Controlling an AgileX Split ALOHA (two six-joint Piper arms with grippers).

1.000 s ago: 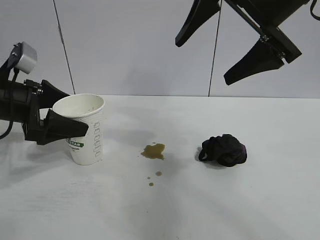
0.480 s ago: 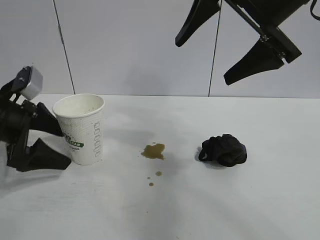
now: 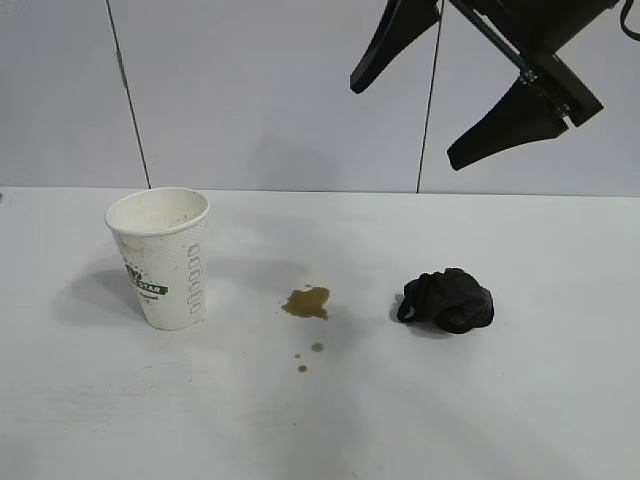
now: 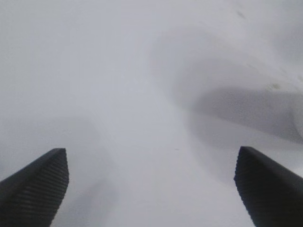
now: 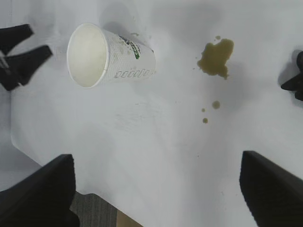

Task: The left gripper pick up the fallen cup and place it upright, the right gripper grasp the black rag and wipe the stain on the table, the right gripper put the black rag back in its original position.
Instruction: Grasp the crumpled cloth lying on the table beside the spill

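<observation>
The white cup point(image 3: 160, 258) with the green logo stands upright at the left of the white table point(image 3: 560, 400). It also shows in the right wrist view point(image 5: 106, 56). The olive-brown stain point(image 3: 307, 301) with a few droplets lies mid-table, and the black rag point(image 3: 449, 299) lies to its right. My left gripper is out of the exterior view. It is open and empty over bare table in its own wrist view point(image 4: 150, 152), and the right wrist view shows it just beyond the cup point(image 5: 38, 41). My right gripper point(image 3: 406, 124) hangs high above the rag, open and empty.
Grey wall panels stand behind the table. The right wrist view shows the table's edge with floor beyond it point(image 5: 94, 210), the stain point(image 5: 216, 56) and the edge of the rag point(image 5: 296, 82).
My left gripper has drawn back from the upright cup to the left, out of the exterior view. The right gripper has not moved.
</observation>
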